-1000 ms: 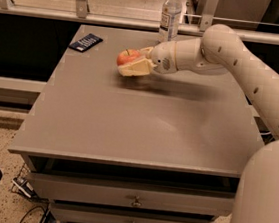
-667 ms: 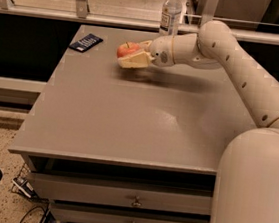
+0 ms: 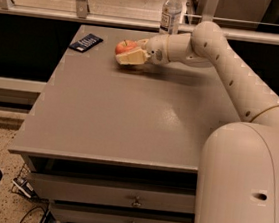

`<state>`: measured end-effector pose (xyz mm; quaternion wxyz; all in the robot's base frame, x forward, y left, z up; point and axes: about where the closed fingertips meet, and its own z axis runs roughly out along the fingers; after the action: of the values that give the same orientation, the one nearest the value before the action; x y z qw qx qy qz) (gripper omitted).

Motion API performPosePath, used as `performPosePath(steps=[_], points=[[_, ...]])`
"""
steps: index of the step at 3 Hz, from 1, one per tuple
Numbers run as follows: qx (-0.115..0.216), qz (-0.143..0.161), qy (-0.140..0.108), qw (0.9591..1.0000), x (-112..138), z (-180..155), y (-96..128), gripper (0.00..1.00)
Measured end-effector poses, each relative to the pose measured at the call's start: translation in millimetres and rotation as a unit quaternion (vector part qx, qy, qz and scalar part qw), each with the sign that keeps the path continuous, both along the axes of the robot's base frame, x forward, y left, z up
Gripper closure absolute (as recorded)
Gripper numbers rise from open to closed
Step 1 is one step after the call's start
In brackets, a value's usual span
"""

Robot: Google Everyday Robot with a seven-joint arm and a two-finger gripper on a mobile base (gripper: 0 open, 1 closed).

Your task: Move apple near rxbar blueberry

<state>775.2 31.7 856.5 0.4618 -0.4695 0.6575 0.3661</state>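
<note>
Got the apple point(image 3: 125, 46) pinched in the gripper point(image 3: 131, 54), cream fingers closed on it, low over the far-left part of the grey table point(image 3: 128, 122). Just left of that, near the back-left corner with a small gap: the rxbar blueberry point(image 3: 86, 42), lying flat. One container up top, a capped clear plastic bottle point(image 3: 171, 11) upright at the back edge; can't tell the contents. Drawers point(image 3: 136, 202) below shut. Lots of bare tabletop toward the front and right.

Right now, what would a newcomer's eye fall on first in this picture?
The large white arm reaches from the right across the grey table, its gripper shut on the red apple near the far edge. Left of it, apart, the dark rxbar blueberry lies flat at the far left corner.
</note>
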Motion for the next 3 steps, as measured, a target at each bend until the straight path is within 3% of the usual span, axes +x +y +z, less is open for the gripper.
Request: performPosePath(steps=[3], points=[[-0.002, 0.009, -0.015, 0.9998, 22.4, 14.5, 35.7, 1.00]])
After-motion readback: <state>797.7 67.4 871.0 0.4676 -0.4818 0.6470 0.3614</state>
